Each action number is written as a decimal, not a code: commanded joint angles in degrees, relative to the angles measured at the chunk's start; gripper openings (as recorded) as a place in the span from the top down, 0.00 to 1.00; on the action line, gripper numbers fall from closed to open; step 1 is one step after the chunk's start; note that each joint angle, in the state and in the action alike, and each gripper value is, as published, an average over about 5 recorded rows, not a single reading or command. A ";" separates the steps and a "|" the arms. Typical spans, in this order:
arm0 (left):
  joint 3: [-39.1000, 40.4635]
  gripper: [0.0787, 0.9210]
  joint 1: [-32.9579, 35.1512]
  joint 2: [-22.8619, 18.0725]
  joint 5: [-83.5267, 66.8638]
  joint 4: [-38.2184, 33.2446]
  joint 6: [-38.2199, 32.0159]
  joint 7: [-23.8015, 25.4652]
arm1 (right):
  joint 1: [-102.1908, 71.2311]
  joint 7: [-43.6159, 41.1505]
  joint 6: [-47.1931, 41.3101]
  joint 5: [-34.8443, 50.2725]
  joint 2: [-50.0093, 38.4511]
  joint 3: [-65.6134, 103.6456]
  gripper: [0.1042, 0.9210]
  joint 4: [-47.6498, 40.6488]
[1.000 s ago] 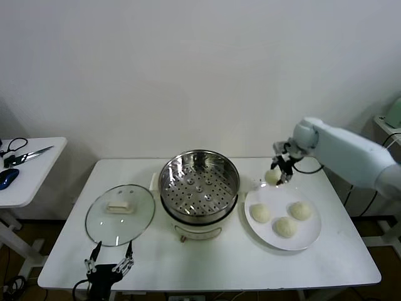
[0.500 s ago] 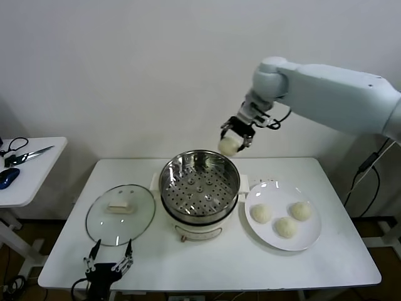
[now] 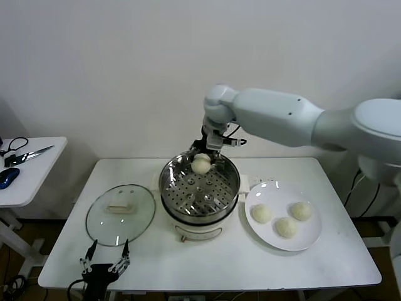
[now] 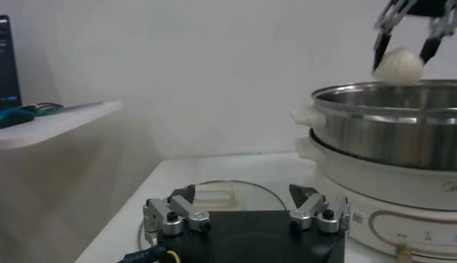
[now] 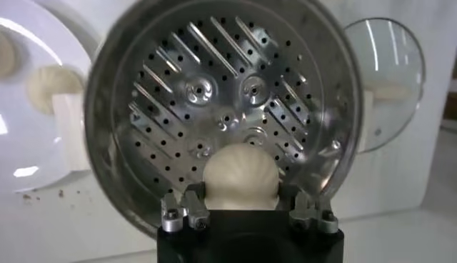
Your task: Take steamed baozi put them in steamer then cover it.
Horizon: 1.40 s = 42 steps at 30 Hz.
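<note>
**First bun over the steamer**

At the table's near left edge the left gripper (image 3: 105, 268) waits with its jaws spread, empty. Just beyond it the cover (image 3: 120, 213) lies flat, leaving the steamer (image 3: 199, 188) beside it open for loading. Above the steamer's far rim the right gripper (image 3: 202, 160) clenches one baozi (image 3: 201, 165), the bun seated between its fingers, over the perforated tray. Three more buns wait on the plate (image 3: 311, 237), right.

light: bright, even | glare: steamer (image 5: 214, 114) tray | shadows: soft | blur: slight, wrist views
</note>
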 commanded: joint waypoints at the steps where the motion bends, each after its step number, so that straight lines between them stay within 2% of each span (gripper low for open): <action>1: -0.01 0.12 -0.23 -0.01 0.11 0.50 0.03 0.00 | -5.72 1.62 3.96 -7.02 3.16 2.33 0.31 -7.20; 9: -0.05 0.12 -0.66 0.00 0.14 0.92 -0.01 -0.07 | -7.89 3.11 5.09 -9.91 5.87 6.08 0.30 -13.94; 15: -0.19 0.12 -0.41 -0.07 0.03 0.78 -0.18 -0.21 | -7.81 3.54 6.73 -8.52 6.86 6.06 0.16 -15.59; 19: -0.18 0.12 -0.21 -0.19 0.05 0.64 -0.39 -0.34 | -5.77 2.06 6.48 -3.33 5.36 4.68 0.12 -12.01; 23: 0.10 0.12 -0.03 -0.41 0.20 0.41 -0.53 -0.36 | 0.85 -1.42 3.70 7.43 0.61 0.22 0.12 -3.47; 28: 0.42 0.12 -0.09 -0.92 0.62 -0.06 -0.31 -0.27 | 15.42 -6.40 -4.10 30.75 -9.54 -11.24 0.12 10.31; 30: 0.51 0.12 -0.09 -1.07 0.76 -0.27 -0.22 -0.24 | 21.16 -7.91 -9.78 42.25 -14.37 -18.36 0.12 14.71; 33: 0.54 0.12 -0.05 -1.06 0.87 -0.41 -0.20 -0.22 | 27.26 -9.88 -20.91 52.61 -21.86 -26.62 0.12 18.52; 42: 0.71 0.12 0.04 -0.95 0.88 -0.69 -0.39 -0.27 | 26.44 -5.88 -40.87 51.38 -39.59 -33.54 0.12 27.94</action>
